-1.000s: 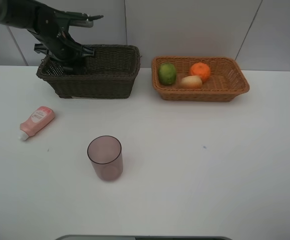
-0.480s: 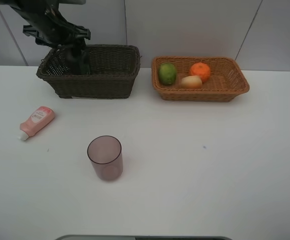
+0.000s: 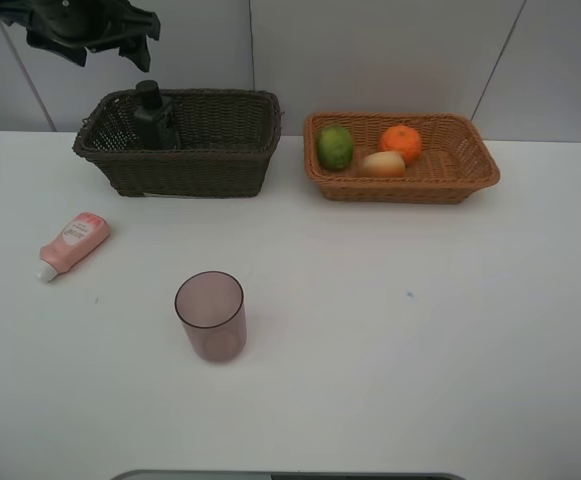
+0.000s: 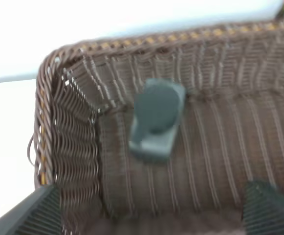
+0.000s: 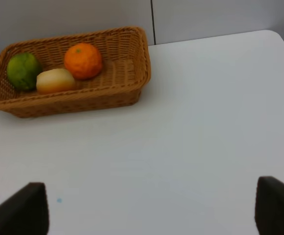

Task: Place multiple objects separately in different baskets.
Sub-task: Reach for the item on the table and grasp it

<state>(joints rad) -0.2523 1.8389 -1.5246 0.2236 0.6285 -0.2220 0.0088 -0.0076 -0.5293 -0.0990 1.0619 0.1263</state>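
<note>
**Exterior high view.** My left gripper (image 3: 88,30) hangs above the rear left corner of the dark brown wicker basket (image 3: 205,170), clear of its rim. The dark green pump bottle (image 3: 154,118) stands upright inside this basket, at its left end. The light tan wicker basket (image 3: 410,188) sits just to the right. It contains the green lime (image 3: 336,147), the orange (image 3: 401,142) and, between them, a pale peach-like fruit (image 3: 383,164). The pink tube (image 3: 73,243) lies on the white table (image 3: 420,330), nearer the camera than the dark basket. The translucent pinkish cup (image 3: 210,315) stands upright, well apart from the tube.

**Left wrist view.** My fingertips (image 4: 32,215) are spread wide with nothing between them. The bottle's pump head shows below, blurred, near one corner of the basket.

**Right wrist view.** My right gripper (image 5: 151,210) is spread wide and empty over bare table. The tan basket with all three fruits lies ahead.
</note>
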